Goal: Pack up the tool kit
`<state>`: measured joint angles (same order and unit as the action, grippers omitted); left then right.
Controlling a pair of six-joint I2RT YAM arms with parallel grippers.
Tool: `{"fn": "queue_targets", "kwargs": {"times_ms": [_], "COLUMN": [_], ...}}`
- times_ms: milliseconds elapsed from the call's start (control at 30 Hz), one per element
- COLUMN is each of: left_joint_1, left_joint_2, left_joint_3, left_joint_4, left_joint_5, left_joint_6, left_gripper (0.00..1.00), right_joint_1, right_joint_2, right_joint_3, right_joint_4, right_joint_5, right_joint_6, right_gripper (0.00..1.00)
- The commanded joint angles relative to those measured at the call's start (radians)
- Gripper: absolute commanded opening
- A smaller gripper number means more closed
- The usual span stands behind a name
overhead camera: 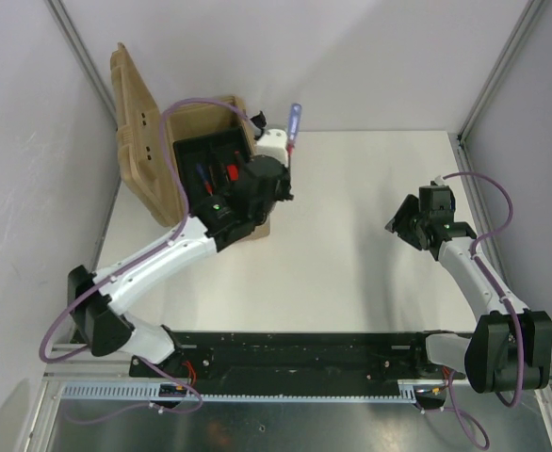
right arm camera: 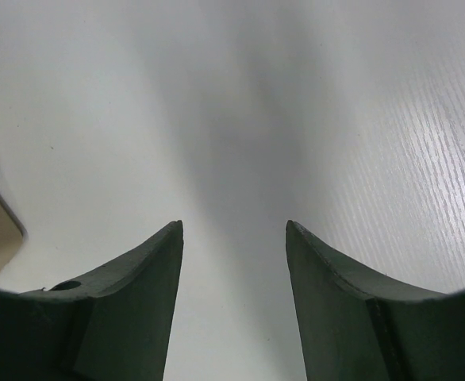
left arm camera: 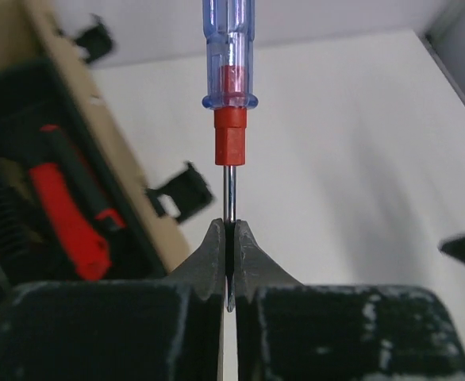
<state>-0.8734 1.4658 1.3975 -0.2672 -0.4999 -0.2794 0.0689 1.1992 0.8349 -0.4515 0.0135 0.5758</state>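
White desk (overhead camera: 370,264): tan toolbox (overhead camera: 210,105) at far-L corner, lid (overhead camera: 139,141) swung open and leaning to the L. Black inner tray (overhead camera: 193,151) sits inside the box, red-handled tools (left arm camera: 62,210) lying in it. L pincer (left arm camera: 229,248) is just beside the box's R wall, outside it. It is pressed together on the metal shaft of the blue-red screwdriver (left arm camera: 228,71), near the tip. Handle sticks straight out ahead of the fingertips, over the desk. R pincer (right arm camera: 233,230) is spread, low over R side of desk, well apart from box.
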Motion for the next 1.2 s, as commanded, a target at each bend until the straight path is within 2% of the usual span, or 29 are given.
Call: {"fn": "queue_targets", "kwargs": {"times_ms": [0, 133, 333, 733, 1167], "left_joint_1": [0.055, 0.130, 0.226, 0.381, 0.443], "left_joint_2": [-0.045, -0.043, -0.033, -0.003, 0.099], "left_joint_3": [0.014, 0.021, 0.002, -0.123, -0.165], "left_joint_4": [-0.032, -0.138, -0.256, -0.260, -0.266], "left_joint_5": [-0.276, -0.385, -0.420, -0.259, -0.278], "left_joint_6": [-0.004, -0.093, -0.191, -0.227, -0.260], "left_gripper": [0.00, 0.00, 0.00, 0.00, 0.00], "right_joint_1": [-0.002, -0.001, -0.001, -0.001, -0.001], "right_joint_2": [0.004, 0.009, 0.013, 0.028, 0.032], "right_joint_3": [0.001, 0.001, 0.001, 0.001, 0.003], "right_joint_4": [0.022, 0.024, 0.027, 0.035, 0.042], "right_joint_5": [-0.001, -0.001, -0.001, -0.039, -0.045], "right_joint_6": [0.009, 0.009, 0.004, 0.007, 0.014], "right_gripper": [0.58, 0.58, 0.58, 0.58, 0.58]}}
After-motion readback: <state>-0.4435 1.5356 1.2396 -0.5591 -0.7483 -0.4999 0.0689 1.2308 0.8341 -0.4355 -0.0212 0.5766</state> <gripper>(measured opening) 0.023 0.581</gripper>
